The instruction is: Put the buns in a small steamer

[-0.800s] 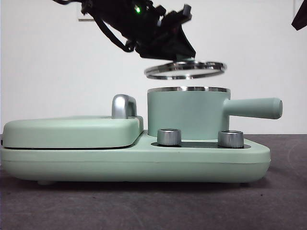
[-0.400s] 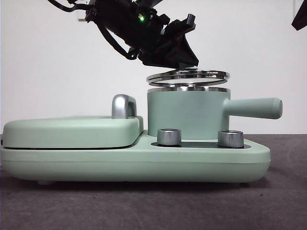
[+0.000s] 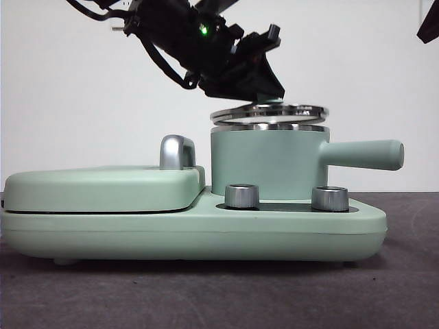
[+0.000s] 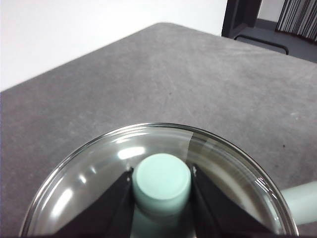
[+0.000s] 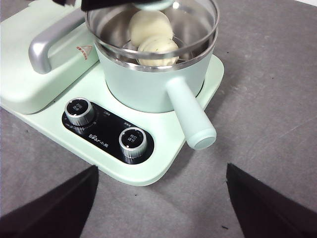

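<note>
Both buns (image 5: 151, 35) are seen inside the steamer (image 3: 267, 164), so the loading is judged done; only the lid (image 3: 269, 113) is left to seat, held slightly tilted just above the rim. The left gripper (image 4: 162, 191) is clenched on the lid's knob (image 4: 162, 182). The right gripper (image 5: 161, 203) is held spread, well back at the steamer's 6 o'clock. One bun is smooth, one ridged with green dots.

My left tool (image 4: 161, 186) has its two black jaws closed on the green lid knob (image 4: 162, 179), one on each side. In the front view my left arm (image 3: 185, 38) slants in from the upper left, tool (image 3: 264, 92) tilted down to the right. My right tool (image 5: 161, 198) hangs high with its jaws spread wide, holding nothing.
</note>
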`<state>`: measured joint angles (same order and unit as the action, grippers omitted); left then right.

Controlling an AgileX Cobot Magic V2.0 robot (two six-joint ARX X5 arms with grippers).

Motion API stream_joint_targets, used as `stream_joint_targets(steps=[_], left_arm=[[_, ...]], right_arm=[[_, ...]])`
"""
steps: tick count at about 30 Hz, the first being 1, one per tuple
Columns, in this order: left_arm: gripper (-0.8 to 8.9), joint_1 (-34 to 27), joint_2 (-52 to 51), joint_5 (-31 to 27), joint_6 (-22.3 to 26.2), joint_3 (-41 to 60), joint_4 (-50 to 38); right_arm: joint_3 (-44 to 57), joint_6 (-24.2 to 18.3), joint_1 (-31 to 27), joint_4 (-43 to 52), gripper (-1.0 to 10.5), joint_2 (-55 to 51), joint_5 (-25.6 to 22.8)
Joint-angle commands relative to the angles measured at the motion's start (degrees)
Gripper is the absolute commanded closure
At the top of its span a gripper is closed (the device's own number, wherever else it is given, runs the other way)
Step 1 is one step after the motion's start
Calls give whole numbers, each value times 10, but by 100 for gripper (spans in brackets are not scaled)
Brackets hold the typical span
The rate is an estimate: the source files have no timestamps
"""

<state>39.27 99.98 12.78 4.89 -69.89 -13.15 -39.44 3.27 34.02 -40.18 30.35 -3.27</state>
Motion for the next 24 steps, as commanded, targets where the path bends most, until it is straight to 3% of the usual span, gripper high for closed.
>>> stream_joint_targets(steps=[1,18,20,24], left_arm=[[804,5,13,1,2,-11,-18],[802,5,34,1,2,-11,-17],[756,5,33,1,-2,-11,-17],[530,5,23,1,-33,-11,-17]], right_arm=[[-2,6,3,3,539,2,-3],[-2,6,3,3,539,2,-2],[-2,6,3,3,539,2,-2],[-2,6,3,3,539,2,-2]])
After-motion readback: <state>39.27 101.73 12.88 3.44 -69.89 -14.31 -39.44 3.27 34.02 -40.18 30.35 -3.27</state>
